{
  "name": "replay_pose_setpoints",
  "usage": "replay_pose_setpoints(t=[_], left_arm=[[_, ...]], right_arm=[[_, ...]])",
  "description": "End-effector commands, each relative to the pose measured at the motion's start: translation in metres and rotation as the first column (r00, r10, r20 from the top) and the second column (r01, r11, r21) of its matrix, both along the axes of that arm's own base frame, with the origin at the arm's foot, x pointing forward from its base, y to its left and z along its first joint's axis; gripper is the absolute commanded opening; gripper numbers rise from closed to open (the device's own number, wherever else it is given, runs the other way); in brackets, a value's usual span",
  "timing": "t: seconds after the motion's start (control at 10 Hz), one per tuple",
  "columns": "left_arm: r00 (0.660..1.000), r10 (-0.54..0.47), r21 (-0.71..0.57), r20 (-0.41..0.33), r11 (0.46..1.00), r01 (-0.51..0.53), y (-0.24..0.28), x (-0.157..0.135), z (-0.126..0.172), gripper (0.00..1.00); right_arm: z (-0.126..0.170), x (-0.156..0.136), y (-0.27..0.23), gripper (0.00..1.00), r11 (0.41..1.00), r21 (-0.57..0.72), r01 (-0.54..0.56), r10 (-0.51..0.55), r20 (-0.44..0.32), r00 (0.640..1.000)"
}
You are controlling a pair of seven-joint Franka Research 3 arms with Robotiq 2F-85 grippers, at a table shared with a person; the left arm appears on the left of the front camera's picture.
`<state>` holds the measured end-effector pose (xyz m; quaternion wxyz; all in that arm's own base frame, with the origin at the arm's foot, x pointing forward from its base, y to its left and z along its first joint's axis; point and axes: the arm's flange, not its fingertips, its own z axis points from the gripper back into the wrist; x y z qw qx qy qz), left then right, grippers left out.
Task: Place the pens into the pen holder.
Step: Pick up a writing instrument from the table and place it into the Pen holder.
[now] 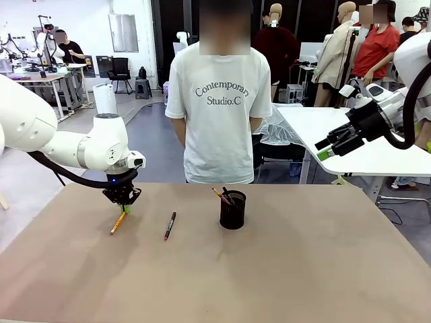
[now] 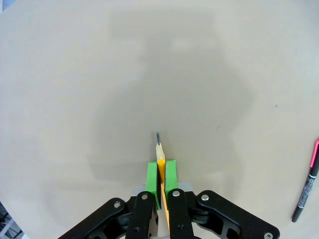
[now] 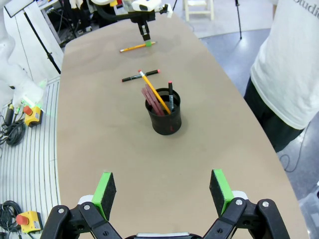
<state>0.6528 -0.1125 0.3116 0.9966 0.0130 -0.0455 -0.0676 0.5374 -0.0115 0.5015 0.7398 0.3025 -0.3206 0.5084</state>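
A yellow-orange pencil (image 1: 120, 222) lies on the table at the left, and my left gripper (image 1: 124, 209) is shut on it, its green pads (image 2: 153, 179) clamped on both sides of the shaft (image 2: 160, 162). To its right lies a black pen with one red end (image 1: 170, 225), also at the right edge of the left wrist view (image 2: 308, 189). The black mesh pen holder (image 1: 232, 209) stands mid-table with several pens in it (image 3: 158, 102). My right gripper (image 1: 331, 149) hovers open, high at the right, away from the table; its wrist view shows its fingers (image 3: 162, 191) wide apart.
A person in a white T-shirt (image 1: 217, 101) stands at the far edge of the brown table (image 1: 303, 269), hands behind the back. A white table (image 1: 363, 148) stands at the back right.
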Motion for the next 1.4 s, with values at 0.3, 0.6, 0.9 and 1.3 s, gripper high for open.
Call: replay_pose_setpoints(t=[0.3,0.6,0.9,1.3], left_arm=[[0.999,-0.022,-0.05,-0.03,0.999,0.021,-0.009,-0.029,0.02,0.0],[0.977,-0.214,-0.29,0.012,0.934,0.209,-0.015,-0.057,0.067,0.0],[0.87,-0.472,-0.491,0.145,0.729,0.478,-0.014,-0.088,0.104,0.0],[0.636,-0.628,-0.573,0.449,0.344,0.744,-0.007,-0.099,0.116,0.0]], right_arm=[[0.002,0.0,0.001,1.0,1.0,0.001,0.004,-0.004,-0.004,1.0],[0.002,0.0,0.001,1.0,1.0,0.001,0.004,-0.004,-0.004,1.0],[0.002,0.0,0.001,1.0,1.0,0.001,0.004,-0.004,-0.004,1.0],[0.002,0.0,0.001,1.0,1.0,0.001,0.004,-0.004,-0.004,1.0]])
